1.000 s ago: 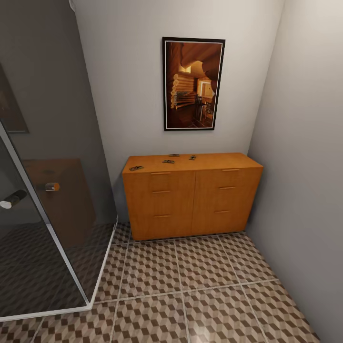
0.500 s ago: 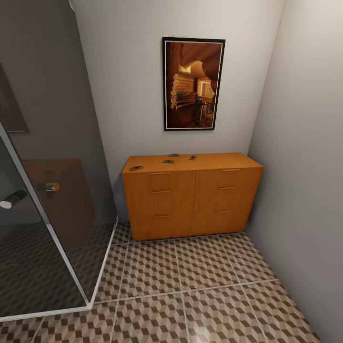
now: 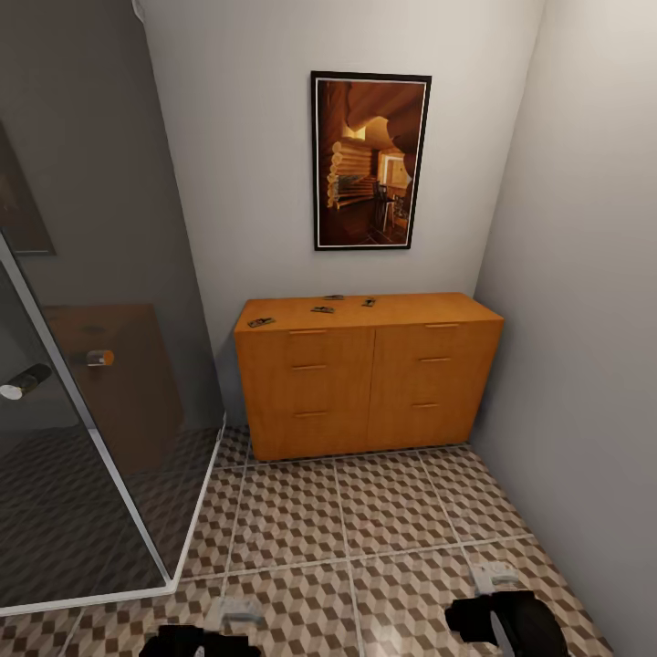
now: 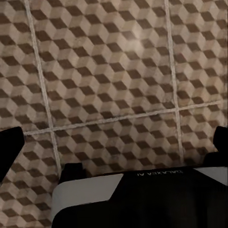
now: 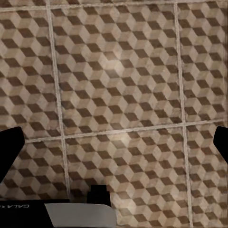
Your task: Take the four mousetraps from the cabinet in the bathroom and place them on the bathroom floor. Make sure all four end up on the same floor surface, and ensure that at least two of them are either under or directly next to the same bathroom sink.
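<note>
Left gripper (image 4: 114, 142) & right gripper (image 5: 114, 142): fingers spread wide, empty, tips cut off at wrist-view edges, over the bathroom floor (image 3: 383, 511). Head view: arms only partly visible at bottom edge. Four mousetraps (image 3: 322, 309) on the cabinet (image 3: 365, 374) top, toward its back-left; details too small to resolve.

Both arms are hanging low at the front of the body, wrists pointing downward. The left claw (image 3: 239, 613) is showing at the bottom of the head view, left of centre; the right claw (image 3: 495, 577) is sitting nearer the lower right corner. In each wrist view the dark fingertips (image 4: 9, 152) (image 5: 10, 147) are standing wide apart, gripping nothing.
</note>
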